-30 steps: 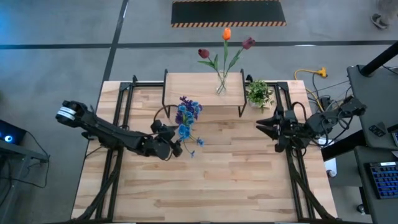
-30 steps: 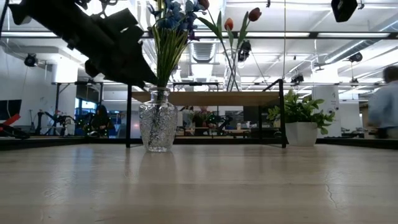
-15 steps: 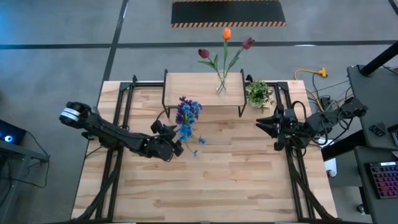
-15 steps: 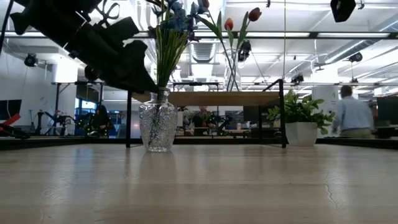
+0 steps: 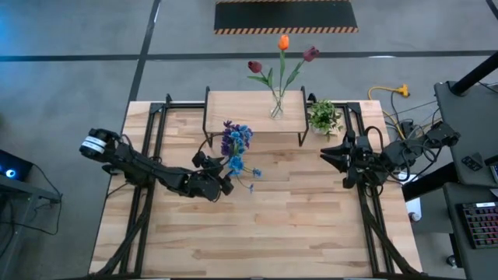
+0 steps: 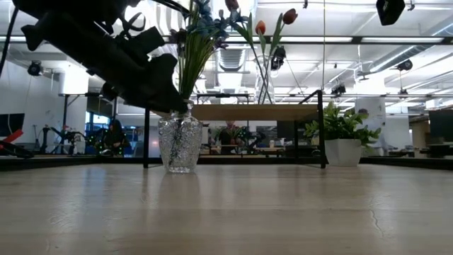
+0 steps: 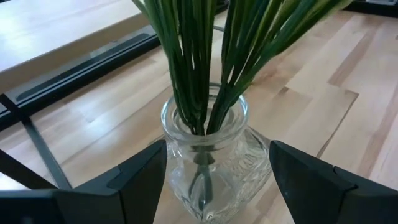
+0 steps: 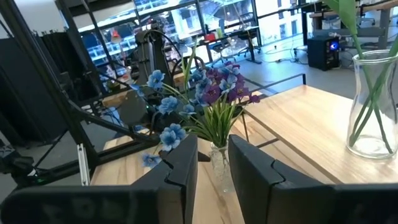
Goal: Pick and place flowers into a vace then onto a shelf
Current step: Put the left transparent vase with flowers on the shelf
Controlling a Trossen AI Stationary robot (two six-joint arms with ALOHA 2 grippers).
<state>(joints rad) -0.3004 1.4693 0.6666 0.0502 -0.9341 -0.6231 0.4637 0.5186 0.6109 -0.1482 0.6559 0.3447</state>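
Spanning most of the high view, the plank table [image 5: 272, 225] carried the shelf [image 5: 253, 113] at its far edge, light wood top on thin black legs. Left arm reached in from the table's left side; its pincer [image 7: 214, 177] was spread wide, one finger on each side of the neck of the textured glass vase [image 6: 180, 144], not visibly squeezing it. That vase stood on the table in front of the shelf's left part and held the blue and purple flowers [image 5: 236, 148], green stems packed into its mouth. Right arm waited at the table's right edge, its pincer [image 8: 211, 165] with the fingers close together, a narrow gap between them, holding nothing. A second clear vase [image 8: 373, 106] stood on the shelf top with the tulips [image 5: 282, 56], red, orange and maroon. Small potted plant [image 5: 324, 117] in a white pot sat on the table just beside the shelf's right end.
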